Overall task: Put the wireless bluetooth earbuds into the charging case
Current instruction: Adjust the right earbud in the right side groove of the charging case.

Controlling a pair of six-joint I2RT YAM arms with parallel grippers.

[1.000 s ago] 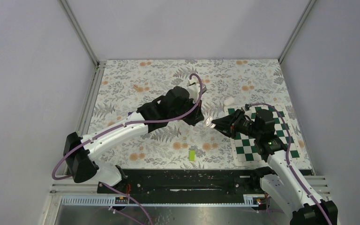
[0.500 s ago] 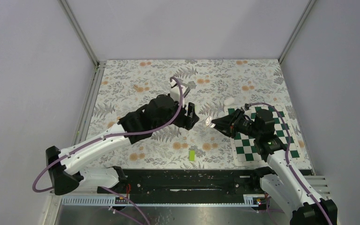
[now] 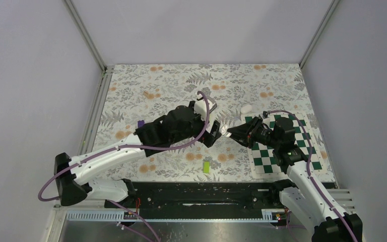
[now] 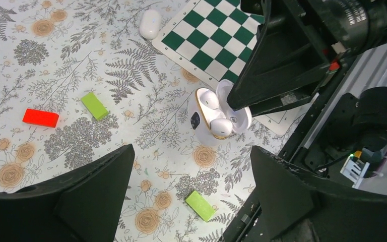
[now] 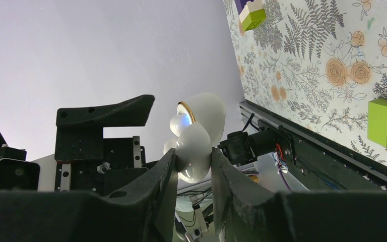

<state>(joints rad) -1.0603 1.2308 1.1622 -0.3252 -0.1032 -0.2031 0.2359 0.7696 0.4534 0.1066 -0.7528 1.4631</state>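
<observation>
— Seen from above, where is the charging case (image 3: 223, 130)?

— Near the middle of the flowered table (image 3: 131, 80), pinched at the tip of the right gripper (image 3: 229, 132), just off the left edge of the checkered mat (image 3: 302, 151). The left gripper (image 3: 214, 135) faces it from the other side, just beside it. I cannot tell from here whether they touch. A white pebble-shaped object (image 3: 246, 108) lies past the mat's far corner, and a green block (image 3: 206, 167) lies nearer the arm bases.

— And the left wrist camera?

— The left gripper's two black fingers stand wide apart with nothing between them. Beyond them the case is open, its gold rim showing, and the earbuds (image 4: 210, 99) both lie inside it, side by side. A black finger of the right gripper covers part of the lid. On the table behind, a red block (image 4: 40, 117) has a second green block (image 4: 94, 105) just beside it.

— The right wrist camera?

— Its fingers (image 5: 156, 196) are clamped on one white half of the case, one on each side, holding it clear of the table. The other half stands open beyond them, with something pale at the gold rim. A stack of purple, white and green bricks (image 5: 252, 14) sits far off on the table.
</observation>
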